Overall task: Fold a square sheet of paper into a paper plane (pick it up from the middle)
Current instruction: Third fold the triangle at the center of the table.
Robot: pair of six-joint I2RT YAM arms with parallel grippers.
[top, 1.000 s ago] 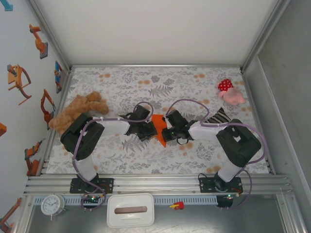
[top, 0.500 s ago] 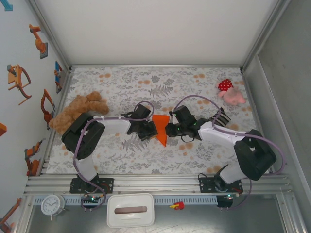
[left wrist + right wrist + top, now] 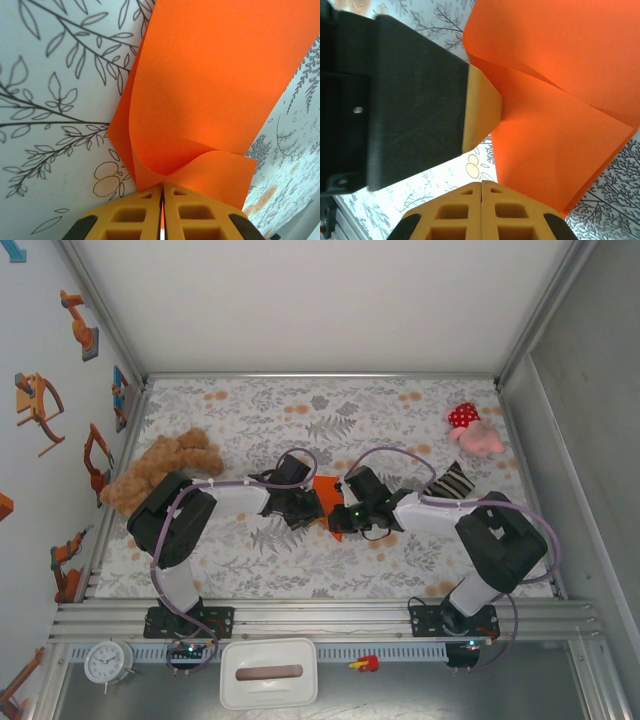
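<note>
Orange paper sits right in the middle of the leafy-patterned table cover point(image 3: 250, 410), caught between the two arms. It is the square sheet of paper point(image 3: 324, 487), already creased into a smaller shape with a point towards the near edge. The left gripper point(image 3: 308, 508) comes at it from the left, and its wrist view shows the yellow fingers point(image 3: 135, 215) pressed together with a thin sliver of the sheet point(image 3: 215, 85) pinched in the seam; the paper curls up and away from that nip. The right gripper point(image 3: 347, 512) meets the sheet from the other side, jaws squeezed tight point(image 3: 481, 187), the paper point(image 3: 560, 100) rising just past its tips. I cannot tell whether any edge is caught there. One left finger point(image 3: 482, 107) touches the fold close by
</note>
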